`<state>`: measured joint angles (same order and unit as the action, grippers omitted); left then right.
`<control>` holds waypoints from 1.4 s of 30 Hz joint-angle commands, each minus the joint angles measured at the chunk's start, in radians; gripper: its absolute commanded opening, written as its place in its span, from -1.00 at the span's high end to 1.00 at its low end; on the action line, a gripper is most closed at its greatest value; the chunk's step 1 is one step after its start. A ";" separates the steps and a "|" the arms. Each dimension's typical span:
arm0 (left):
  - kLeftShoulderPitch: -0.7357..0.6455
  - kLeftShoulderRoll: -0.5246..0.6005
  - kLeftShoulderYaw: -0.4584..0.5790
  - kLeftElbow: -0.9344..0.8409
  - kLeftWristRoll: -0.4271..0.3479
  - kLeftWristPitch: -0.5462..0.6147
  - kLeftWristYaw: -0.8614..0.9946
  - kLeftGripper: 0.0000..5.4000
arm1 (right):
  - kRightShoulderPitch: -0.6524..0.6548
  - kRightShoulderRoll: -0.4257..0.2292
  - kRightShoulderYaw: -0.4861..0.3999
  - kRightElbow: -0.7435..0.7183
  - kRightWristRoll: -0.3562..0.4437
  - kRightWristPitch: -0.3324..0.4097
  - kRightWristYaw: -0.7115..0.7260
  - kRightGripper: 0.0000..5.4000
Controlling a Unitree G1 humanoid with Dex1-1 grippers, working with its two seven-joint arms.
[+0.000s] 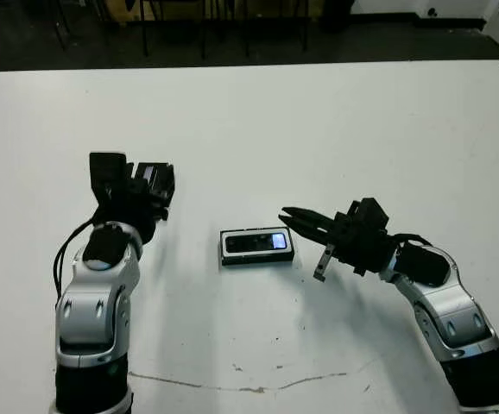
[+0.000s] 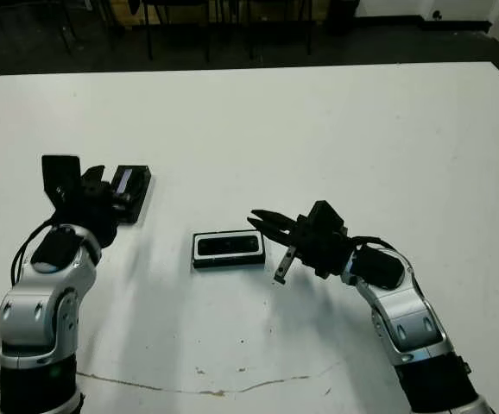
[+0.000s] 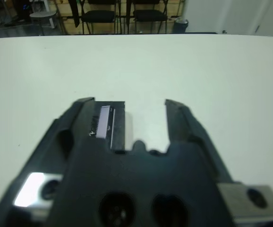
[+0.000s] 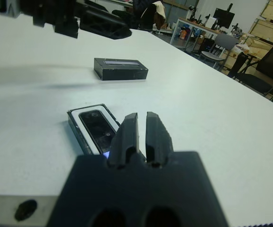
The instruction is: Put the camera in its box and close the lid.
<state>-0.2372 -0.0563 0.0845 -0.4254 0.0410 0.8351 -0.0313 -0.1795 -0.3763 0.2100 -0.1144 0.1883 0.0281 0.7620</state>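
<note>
From the head views, one box (image 1: 257,247) is lying near the middle of the white bench (image 1: 318,129), and one camera (image 1: 256,242) is sitting inside it against the white lining, its bluish glint toward the robot's right end. One lid (image 2: 132,192) is resting on the bench off to the robot's left, well apart from the box, stripe face up. The left gripper (image 2: 111,198) is reaching at the near end of the lid. The right gripper (image 1: 297,220) is hanging just beside the box's right end, its fingers drawn close together and grasping nothing.

In the left wrist view, the two fingers (image 3: 181,120) are standing spread apart, with the lid's striped end lying on the bench below them, clear of both.

In the right wrist view, two fingers (image 4: 127,137) are nearly touching, with only a slit between them, empty. The box with the camera is lying just beyond them, the lid farther off, under the other gripper.
</note>
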 commanded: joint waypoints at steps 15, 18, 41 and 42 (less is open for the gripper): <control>-0.097 0.079 -0.003 0.155 0.032 0.043 0.086 -1.00 | 0.007 -0.025 -0.006 -0.024 0.004 0.032 0.011 1.00; -0.122 0.095 0.018 0.176 0.002 0.088 0.058 -1.00 | 0.008 -0.023 -0.006 -0.021 -0.002 0.005 0.013 1.00; -0.165 0.140 0.069 0.302 -0.149 0.102 0.020 -1.00 | 0.037 -0.019 -0.010 -0.033 -0.002 -0.004 0.004 1.00; -0.158 0.138 0.069 0.300 -0.152 0.092 0.017 -1.00 | 0.036 -0.020 -0.009 -0.038 0.000 0.007 0.005 1.00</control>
<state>-0.4189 0.0695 0.1575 -0.1370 -0.1193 0.9340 -0.0166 -0.1547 -0.3908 0.2010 -0.1573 0.1902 0.0289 0.7639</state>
